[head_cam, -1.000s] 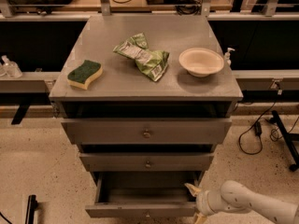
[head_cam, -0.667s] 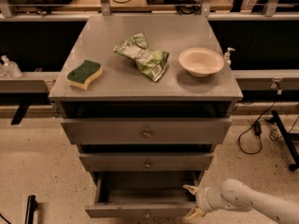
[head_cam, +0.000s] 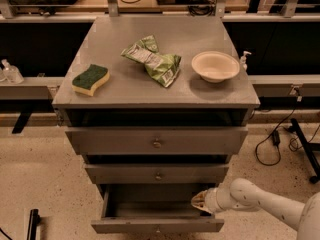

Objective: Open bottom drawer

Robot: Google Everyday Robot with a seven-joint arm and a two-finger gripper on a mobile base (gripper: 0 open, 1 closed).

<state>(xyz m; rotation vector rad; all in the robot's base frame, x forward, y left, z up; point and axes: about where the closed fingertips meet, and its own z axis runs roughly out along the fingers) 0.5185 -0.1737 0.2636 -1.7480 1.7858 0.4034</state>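
The bottom drawer point(head_cam: 156, 225) is pulled out from the grey cabinet, its plain grey inside point(head_cam: 150, 204) showing and its small knob at the lower frame edge. My gripper point(head_cam: 199, 202) is at the drawer's right side, just above its front right corner, on a white arm that comes in from the lower right. The middle drawer point(head_cam: 158, 174) and the top drawer point(head_cam: 157, 142) stand above it with their fronts closed.
On the cabinet top point(head_cam: 125, 89) lie a green and yellow sponge point(head_cam: 90, 79), a green chip bag point(head_cam: 152, 60) and a beige bowl point(head_cam: 215, 66). Cables point(head_cam: 272, 144) lie on the floor to the right. A dark object point(head_cam: 32, 221) stands at lower left.
My gripper has moved slightly left along the drawer's right side. The drawer looks about as far out as before.
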